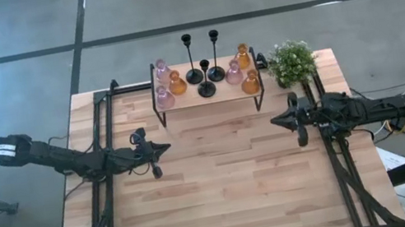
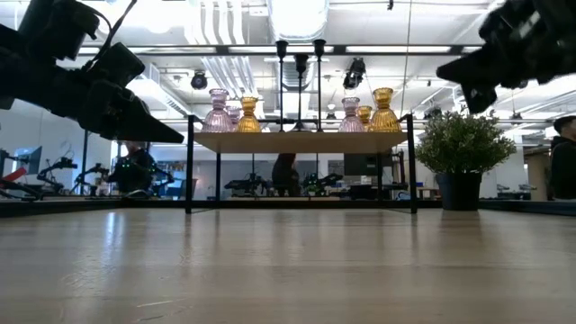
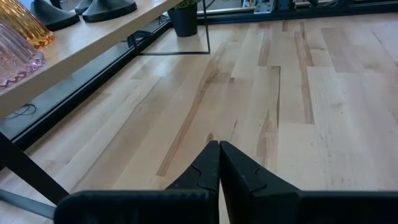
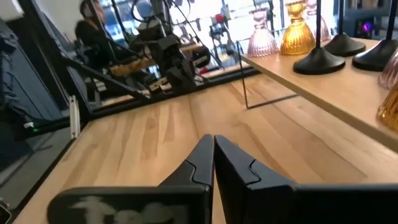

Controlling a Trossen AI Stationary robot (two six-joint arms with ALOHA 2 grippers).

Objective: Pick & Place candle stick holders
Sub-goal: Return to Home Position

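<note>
A small wooden shelf (image 1: 208, 96) on black legs stands at the table's far edge. On it stand three black candle stick holders (image 1: 204, 71) with thin stems in the middle, pink and amber glass holders (image 1: 166, 82) at its left end, and more pink and amber ones (image 1: 242, 71) at its right end. They show on the shelf in the low view (image 2: 297, 99) too. My left gripper (image 1: 165, 147) is shut and empty, above the table left of centre. My right gripper (image 1: 275, 122) is shut and empty, right of centre.
A small green bushy plant (image 1: 291, 62) in a dark pot stands on the table right of the shelf. Bare wooden tabletop (image 1: 228, 184) lies between and in front of the two arms. A person (image 4: 93, 31) shows in the room beyond the table.
</note>
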